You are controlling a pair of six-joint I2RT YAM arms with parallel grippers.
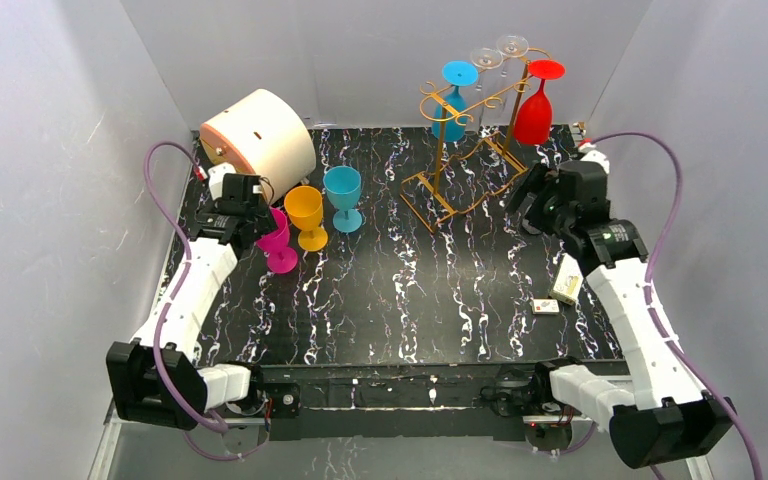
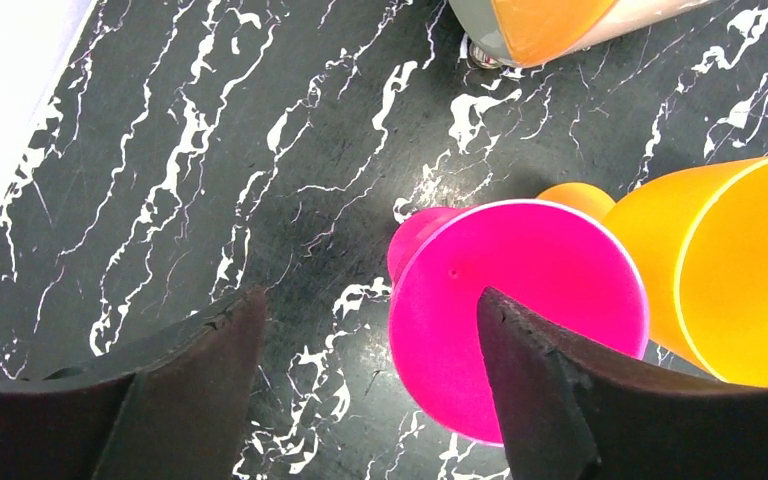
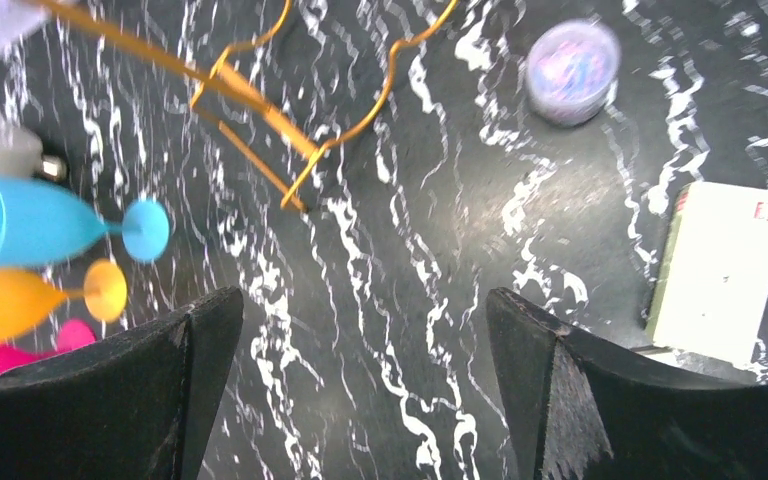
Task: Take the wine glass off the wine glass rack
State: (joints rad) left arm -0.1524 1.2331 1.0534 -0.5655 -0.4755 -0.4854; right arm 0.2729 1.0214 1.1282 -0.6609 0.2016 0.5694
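Observation:
The gold wire wine glass rack [image 1: 457, 160] stands at the back right, its base also in the right wrist view [image 3: 260, 120]. A blue glass [image 1: 450, 108], a red glass [image 1: 535, 108] and two clear glasses [image 1: 498, 55] hang upside down from its hooks. On the table to the left stand a pink wine glass [image 1: 279, 243], an orange one [image 1: 307, 215] and a blue one [image 1: 343, 195]. My left gripper [image 1: 258, 222] is open just above the pink glass [image 2: 520, 300]; the glass sits beneath the right finger, not between the jaws. My right gripper [image 1: 538, 198] hangs open and empty [image 3: 365, 330] in front of the rack.
A cream cylinder [image 1: 258, 135] lies on its side at the back left, close behind the standing glasses. A white box [image 1: 567, 278] and a smaller box [image 1: 546, 306] lie near the right arm. A small round pale object [image 3: 572, 70] sits on the table beyond the right gripper.

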